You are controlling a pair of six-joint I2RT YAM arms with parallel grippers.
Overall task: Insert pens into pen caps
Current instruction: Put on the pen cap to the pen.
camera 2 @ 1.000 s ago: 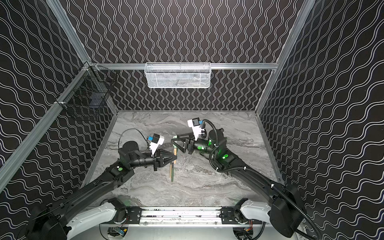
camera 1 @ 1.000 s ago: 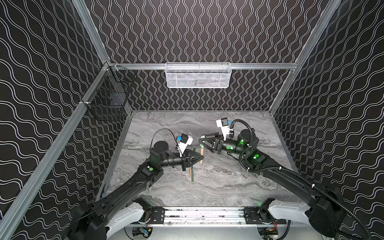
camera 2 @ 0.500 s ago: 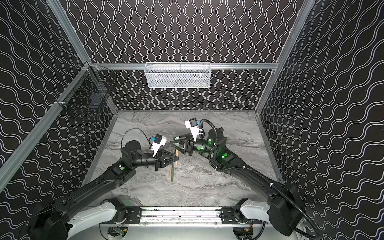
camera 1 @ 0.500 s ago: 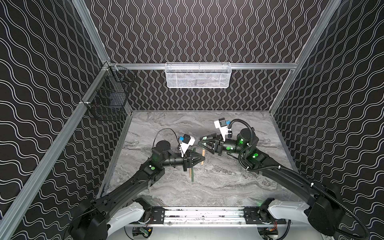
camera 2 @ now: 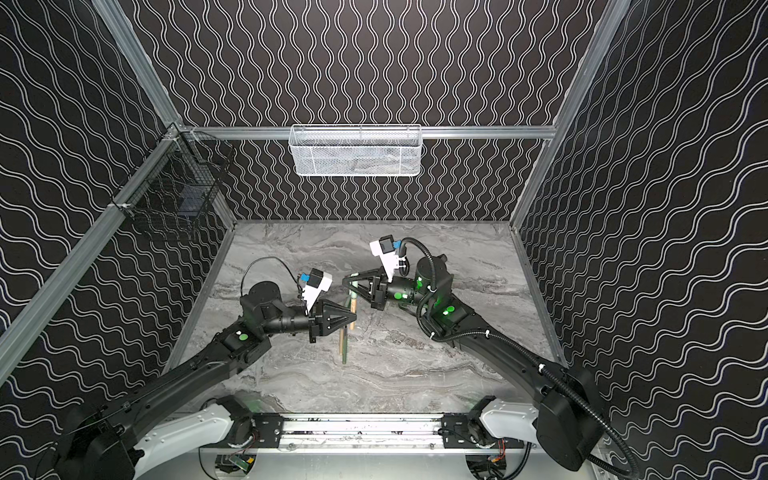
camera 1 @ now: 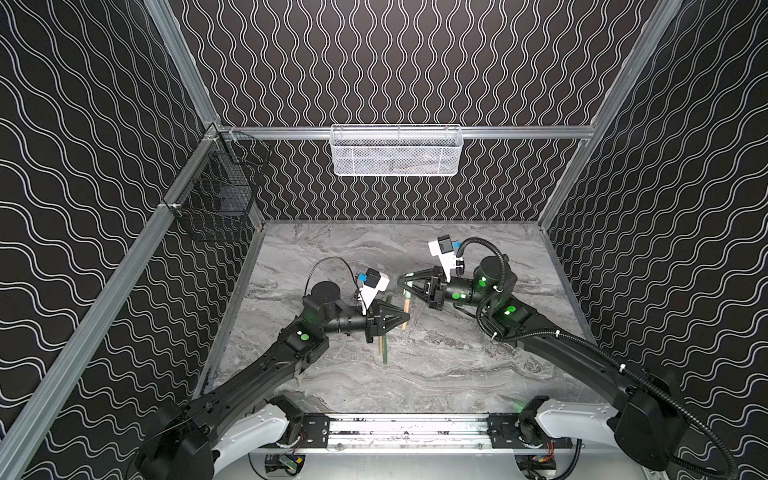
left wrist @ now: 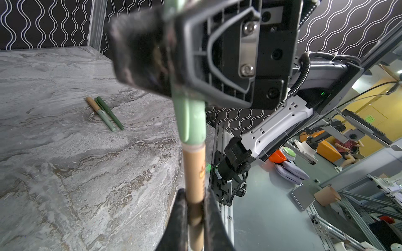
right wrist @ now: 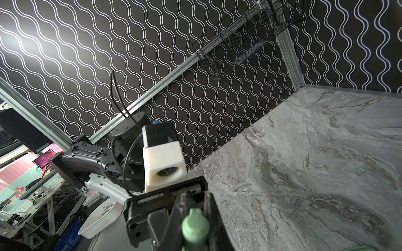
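Note:
A tan-orange pen is clamped in my left gripper, which is shut on its barrel. A pale green pen cap sits over the pen's far end. My right gripper is shut on that cap. In both top views the two grippers meet tip to tip above the middle of the table: left gripper, right gripper, with the pen and cap between them. The pen's tip is hidden inside the cap.
A dark green pen and a tan pen with a pale green cap lie side by side on the marble table, just under the left gripper. On the back wall hangs a white mesh basket, on the left wall a black wire basket.
The right gripper's jaws have shut on the pale green cap. The left arm shifted slightly right and the right arm slightly left, keeping pen and cap together.

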